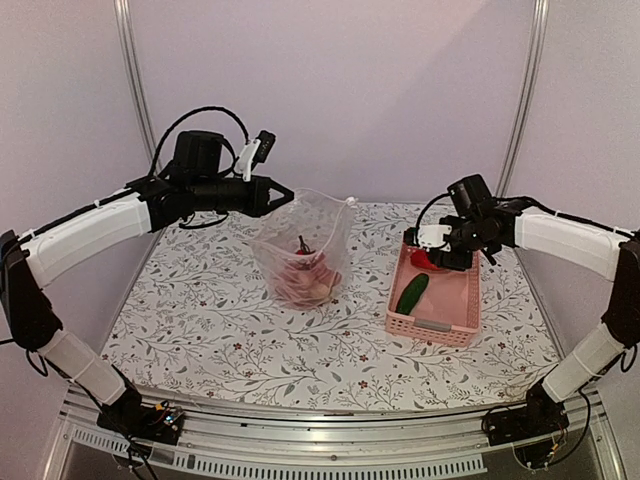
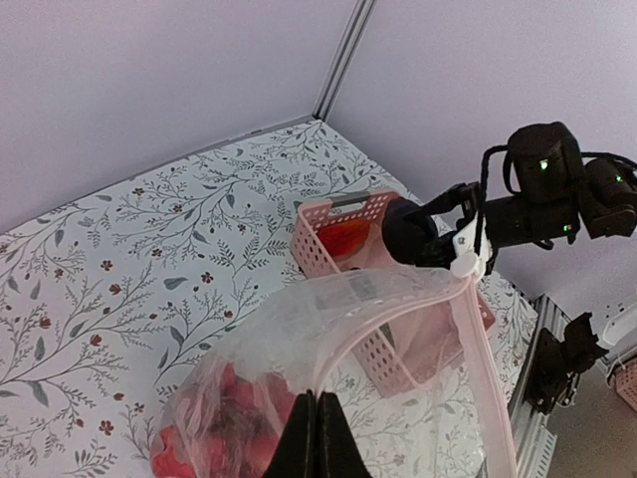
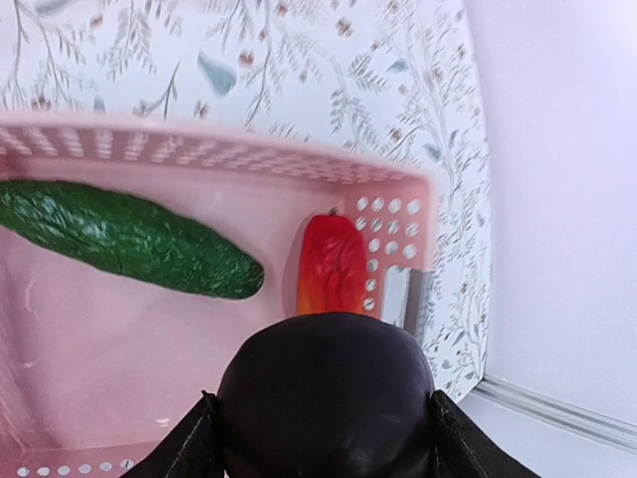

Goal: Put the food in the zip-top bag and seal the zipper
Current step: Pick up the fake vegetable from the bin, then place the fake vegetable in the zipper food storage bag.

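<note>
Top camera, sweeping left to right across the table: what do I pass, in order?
Left gripper, pinching the bag's left top corner → zip-top bag → pink basket. Whatever sits in or over the basket overlaps it, so it is left out.

The clear bag [image 1: 305,240] is standing open mid-frame in the top view, with red fruits [image 1: 305,282] sitting at its bottom. Its pinkish zipper [image 2: 485,368] is hanging unsealed at lower right of the left wrist view. The green cucumber [image 1: 411,293] is lying diagonally right of centre, the red-orange pepper [image 3: 333,264] resting near its end. The dark eggplant [image 3: 326,398] is filling the right wrist view's bottom centre.
</note>
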You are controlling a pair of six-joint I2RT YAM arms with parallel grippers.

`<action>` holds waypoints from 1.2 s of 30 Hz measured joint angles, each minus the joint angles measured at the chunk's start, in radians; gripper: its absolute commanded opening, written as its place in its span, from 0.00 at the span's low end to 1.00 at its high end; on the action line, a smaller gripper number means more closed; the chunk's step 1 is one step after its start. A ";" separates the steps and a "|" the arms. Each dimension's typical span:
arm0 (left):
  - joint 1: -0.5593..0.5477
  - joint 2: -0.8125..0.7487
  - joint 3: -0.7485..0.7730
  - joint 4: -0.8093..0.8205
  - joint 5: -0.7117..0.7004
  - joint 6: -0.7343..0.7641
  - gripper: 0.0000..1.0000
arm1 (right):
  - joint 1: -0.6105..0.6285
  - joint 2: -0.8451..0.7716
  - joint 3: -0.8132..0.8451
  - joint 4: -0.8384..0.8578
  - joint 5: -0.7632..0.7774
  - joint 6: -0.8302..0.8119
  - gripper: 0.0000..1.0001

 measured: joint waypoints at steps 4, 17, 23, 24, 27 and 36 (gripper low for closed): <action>0.000 0.003 0.000 0.000 0.000 0.000 0.00 | 0.000 -0.107 0.105 -0.069 -0.143 0.094 0.27; 0.004 0.020 0.000 -0.008 -0.007 0.005 0.00 | 0.000 -0.104 0.675 -0.283 -0.960 0.394 0.26; 0.014 0.023 0.000 -0.009 0.005 0.013 0.00 | 0.014 0.036 0.875 -0.246 -1.307 0.561 0.24; 0.016 0.023 0.000 -0.009 0.013 0.014 0.00 | 0.020 0.068 0.891 -0.237 -1.340 0.586 0.23; 0.020 0.023 0.000 -0.006 0.038 0.019 0.00 | 0.047 0.162 0.921 -0.216 -1.393 0.657 0.23; 0.024 0.023 0.000 0.008 0.083 0.020 0.00 | 0.203 0.328 0.982 -0.176 -1.286 0.775 0.24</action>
